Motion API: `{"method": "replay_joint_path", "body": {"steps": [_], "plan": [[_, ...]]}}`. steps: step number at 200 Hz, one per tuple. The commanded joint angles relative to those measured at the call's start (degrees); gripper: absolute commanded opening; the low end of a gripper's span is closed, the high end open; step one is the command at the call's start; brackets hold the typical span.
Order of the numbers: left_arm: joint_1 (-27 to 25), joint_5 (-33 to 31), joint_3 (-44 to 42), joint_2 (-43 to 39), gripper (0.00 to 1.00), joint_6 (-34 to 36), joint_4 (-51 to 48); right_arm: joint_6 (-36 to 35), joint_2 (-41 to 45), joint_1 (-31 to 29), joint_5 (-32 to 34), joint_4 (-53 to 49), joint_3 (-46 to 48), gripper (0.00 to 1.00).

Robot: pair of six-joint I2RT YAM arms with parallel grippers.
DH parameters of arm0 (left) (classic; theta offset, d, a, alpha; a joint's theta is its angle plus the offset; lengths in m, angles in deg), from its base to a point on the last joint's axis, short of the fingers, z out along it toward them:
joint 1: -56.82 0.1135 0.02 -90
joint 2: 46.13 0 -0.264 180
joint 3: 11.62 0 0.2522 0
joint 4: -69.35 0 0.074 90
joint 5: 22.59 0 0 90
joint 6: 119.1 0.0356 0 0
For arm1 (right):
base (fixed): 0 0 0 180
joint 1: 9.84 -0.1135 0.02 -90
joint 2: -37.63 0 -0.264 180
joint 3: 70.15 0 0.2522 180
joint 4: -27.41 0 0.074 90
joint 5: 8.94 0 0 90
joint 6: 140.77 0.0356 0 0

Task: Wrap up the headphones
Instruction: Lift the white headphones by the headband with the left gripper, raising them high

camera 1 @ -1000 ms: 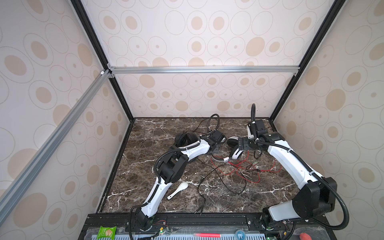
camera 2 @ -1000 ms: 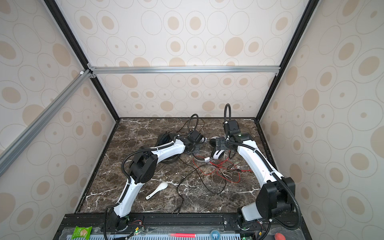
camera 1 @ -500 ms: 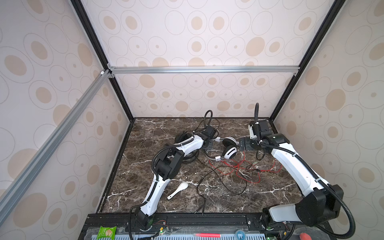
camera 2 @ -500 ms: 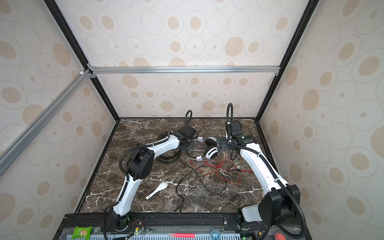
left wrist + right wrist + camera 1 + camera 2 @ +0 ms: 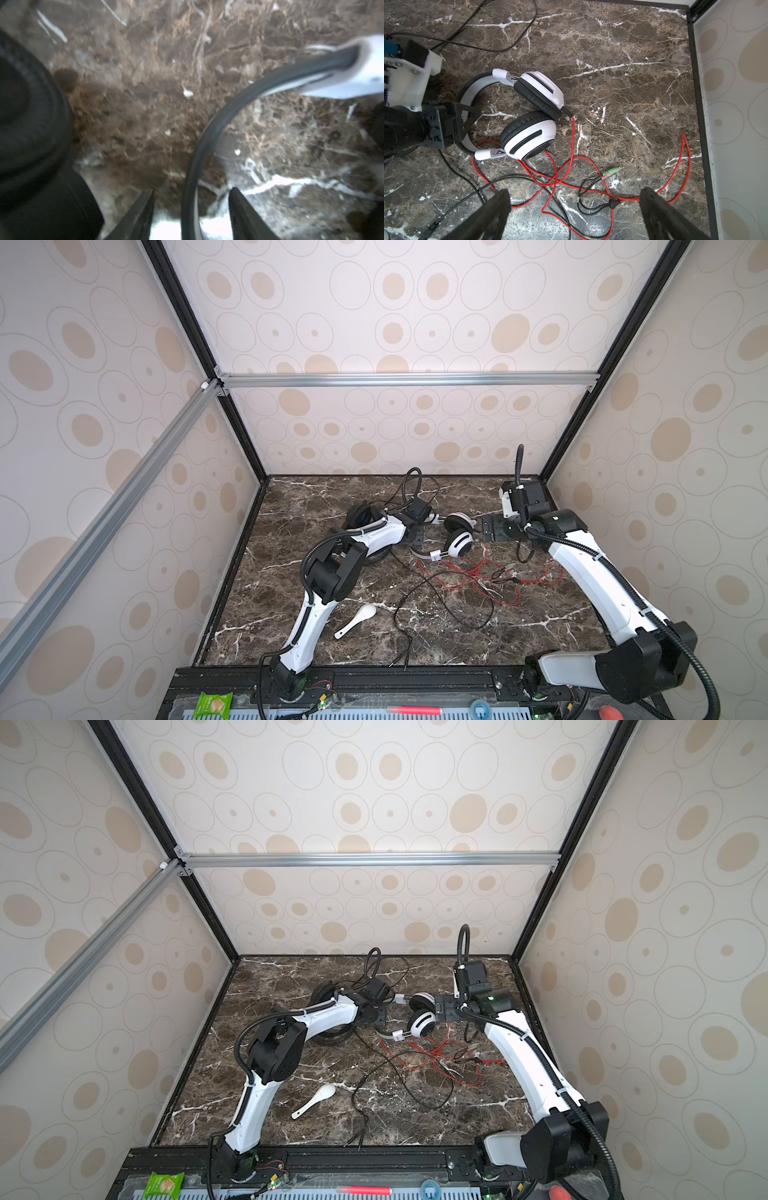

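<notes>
Lying flat on veined marble table [image 5: 612, 62] — white-and-black headphones [image 5: 529, 133], padded oval cups side by side, thin red cable [image 5: 572, 145] tangled alongside. Left end effector [image 5: 192, 193] parted, straddling curved headband [image 5: 209, 128], not pinching. Right end effector [image 5: 575, 193] spread wide, empty — over cable.

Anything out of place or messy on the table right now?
A white spoon lies on the marble table by the left arm, unrelated to headphones. The red cable and a thin black cable sprawl loose, crossing in a tangle next to the white-and-black headphones.
</notes>
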Motion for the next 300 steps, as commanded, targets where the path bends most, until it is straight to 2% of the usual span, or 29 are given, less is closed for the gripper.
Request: {"method": "replay_joint_path", "body": {"steps": [1, 26, 61, 97, 129, 152, 183, 236, 255, 300], "plan": [[-1.29, -0.34, -1.8, -0.56, 0.46, -6.08, -0.14, -0.68, 0.22, -0.54, 0.4, -1.42, -0.09, 1.0], [-1.53, -1.98, 0.8, 0.9, 0.23, -6.38, -2.15, -0.63, 0.02, -1.22, -0.32, -0.6, 0.36, 1.0], [-1.47, -5.21, 2.01, -1.03, 0.0, -4.43, -3.24, -1.2, 1.69, -1.65, -0.05, -0.23, 0.97, 1.0], [-1.46, -4.14, 3.65, -5.6, 0.0, 2.81, 0.73, -1.67, 4.48, -1.63, -1.88, 0.49, 1.59, 1.0], [-1.53, -7.51, 8.17, -10.71, 0.0, 9.02, -4.77, -1.56, 7.85, -1.7, -8.85, 3.0, 1.56, 0.99], [-1.36, -11.41, 13.37, -14.17, 0.0, 11.87, -11.85, -1.98, 11.99, -1.67, -16.26, 6.56, 2.29, 0.98], [-1.09, -15.18, 19.69, -17.87, 0.0, 12.9, -19.95, -1.27, 17.4, -1.63, -26.14, 12.08, 5.97, 0.98], [0.6, -18.07, 20.92, -24.72, 0.0, 13.56, -22.69, -2.74, 20.98, -1.73, -32.77, 13.84, 8.51, 0.98], [2.38, -17.45, 20.66, -26.88, 0.0, 15.13, -22.72, -3.04, 22.49, -1.71, -34.51, 17.02, 12.22, 0.97], [8.15, -9.26, 25.11, -30.77, 0.0, 17.29, -22.6, -2.18, 23.24, -1.66, -37.41, 24.91, 17.77, 0.96]]}}
